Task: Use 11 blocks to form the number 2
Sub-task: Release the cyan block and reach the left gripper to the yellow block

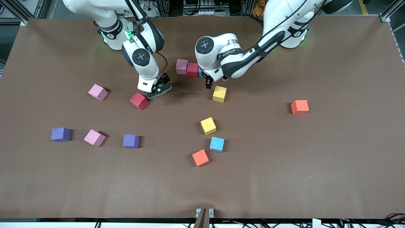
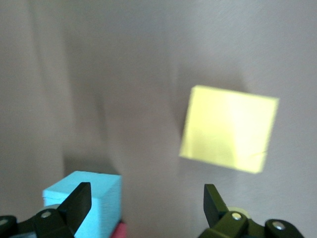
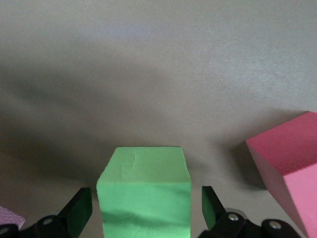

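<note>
Green block (image 3: 144, 191) between right hand (image 3: 144, 213) fingers

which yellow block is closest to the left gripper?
The yellow block just under the left gripper, near the row of pink, red and light blue blocks. The other yellow block lies nearer the front camera, beside the blue one.

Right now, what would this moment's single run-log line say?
left gripper: open, by light blue block ending pink-red row | right gripper: open, straddling green block, not clamped | digit: only one row begun
</note>
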Tool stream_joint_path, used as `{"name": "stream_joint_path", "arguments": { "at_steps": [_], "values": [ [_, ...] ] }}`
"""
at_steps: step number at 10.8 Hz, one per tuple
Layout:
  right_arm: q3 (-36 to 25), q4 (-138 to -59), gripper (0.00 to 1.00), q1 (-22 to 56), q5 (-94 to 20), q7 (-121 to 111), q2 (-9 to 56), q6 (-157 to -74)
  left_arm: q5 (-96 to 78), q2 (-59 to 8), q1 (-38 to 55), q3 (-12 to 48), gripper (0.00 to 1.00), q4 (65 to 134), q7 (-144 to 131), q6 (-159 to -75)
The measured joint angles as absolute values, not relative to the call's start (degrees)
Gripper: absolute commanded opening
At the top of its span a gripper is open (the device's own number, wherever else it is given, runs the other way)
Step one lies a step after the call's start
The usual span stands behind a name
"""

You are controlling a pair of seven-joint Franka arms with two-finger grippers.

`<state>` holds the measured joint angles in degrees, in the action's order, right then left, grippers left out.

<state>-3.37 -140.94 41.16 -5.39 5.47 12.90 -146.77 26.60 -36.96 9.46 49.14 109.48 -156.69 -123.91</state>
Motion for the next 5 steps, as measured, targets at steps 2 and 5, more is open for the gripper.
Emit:
{"name": "stream_joint_path", "arguments": {
  "at_steps": [2, 5],
  "values": [
    [-3.06, -140.94, 0.79, 41.17, -5.4, 5.47, 13.45, -147.33, 26.87, -35.91, 6.84, 49.19, 1.0, 109.23, -156.01, -123.68],
    [-3.06, -140.94, 0.54, 41.12, -5.4, 5.46, 13.47, -147.34, 28.94, -35.77, 5.72, 49.12, 1.0, 109.58, -153.85, -123.42]
  ]
}}
